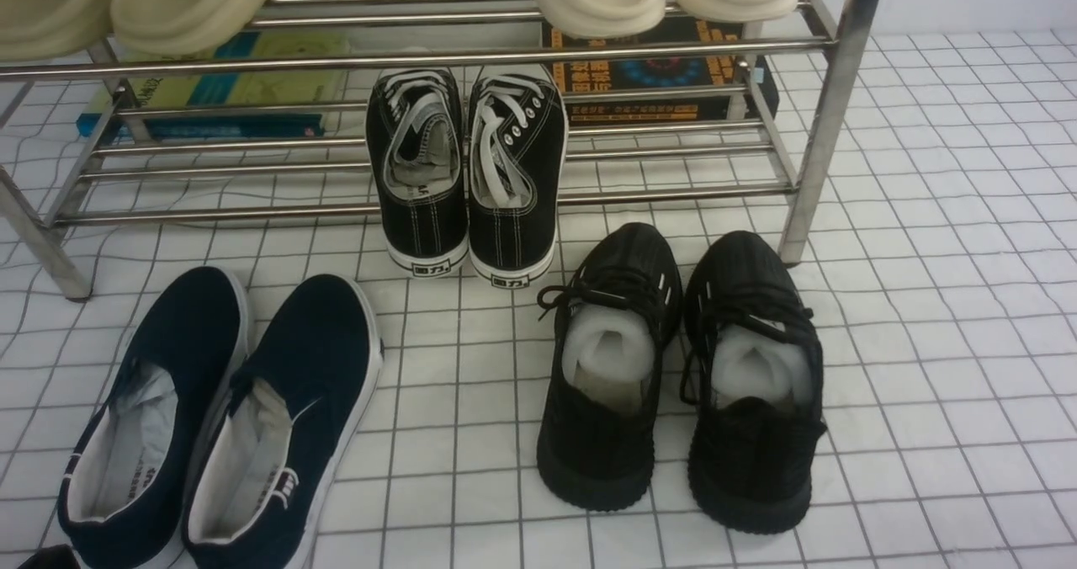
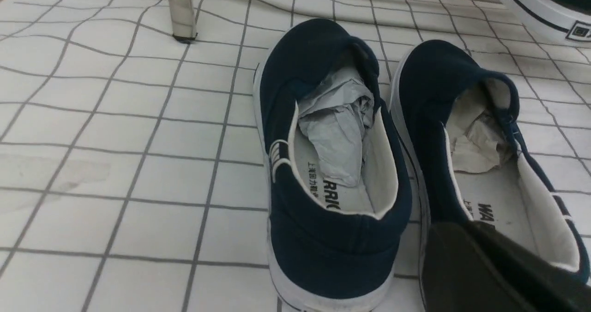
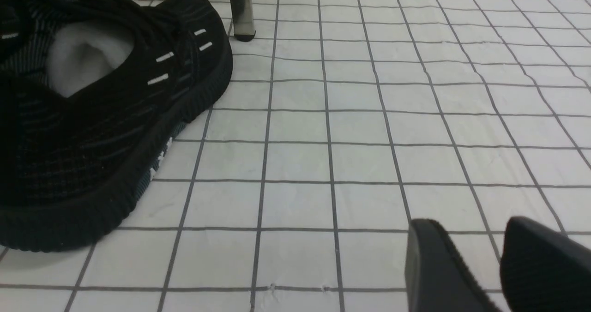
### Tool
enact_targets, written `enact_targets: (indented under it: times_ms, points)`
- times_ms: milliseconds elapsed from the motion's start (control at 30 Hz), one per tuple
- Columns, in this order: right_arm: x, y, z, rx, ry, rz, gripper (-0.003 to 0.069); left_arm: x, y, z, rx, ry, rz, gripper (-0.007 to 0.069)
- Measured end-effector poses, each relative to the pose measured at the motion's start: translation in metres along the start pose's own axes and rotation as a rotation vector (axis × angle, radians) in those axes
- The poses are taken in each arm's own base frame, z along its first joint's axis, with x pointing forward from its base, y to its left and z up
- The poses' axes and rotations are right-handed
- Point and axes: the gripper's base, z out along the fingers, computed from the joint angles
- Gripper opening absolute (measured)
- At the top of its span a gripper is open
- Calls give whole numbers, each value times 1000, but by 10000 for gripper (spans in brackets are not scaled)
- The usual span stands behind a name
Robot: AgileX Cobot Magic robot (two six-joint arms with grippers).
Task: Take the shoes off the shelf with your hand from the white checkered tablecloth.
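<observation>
Lying on the white checkered tablecloth right under and ahead of the black left gripper, clear of the steel-tube shelf: navy blue canvas slip-on shoes. Probably handling light and soft (paper stuffed inside), favouring the firmer heel collar. Left gripper starting to open, still almost together over one heel, grip unclear. Black right gripper hanging parted, holding nothing.

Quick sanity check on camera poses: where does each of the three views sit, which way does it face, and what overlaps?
Front: between the arms, facing forward and down at the steel shoe rack and checkered tablecloth; no gripper clearly visible.
Left wrist: low over the cloth, facing the navy slip-ons; left gripper at frame edge.
Right wrist: low, facing a black knit sneaker; right gripper, fingers slightly apart.
Shared: front and left wrist both show the slip-ons.
</observation>
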Motion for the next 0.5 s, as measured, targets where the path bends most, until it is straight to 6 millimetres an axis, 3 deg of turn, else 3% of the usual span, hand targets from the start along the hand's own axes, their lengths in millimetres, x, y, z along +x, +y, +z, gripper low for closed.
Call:
enact_targets:
  times_ms: [500]
  points:
    - [0, 0, 0, 0, 0, 0, 239, 0, 1, 0, -13, 3, -15, 54]
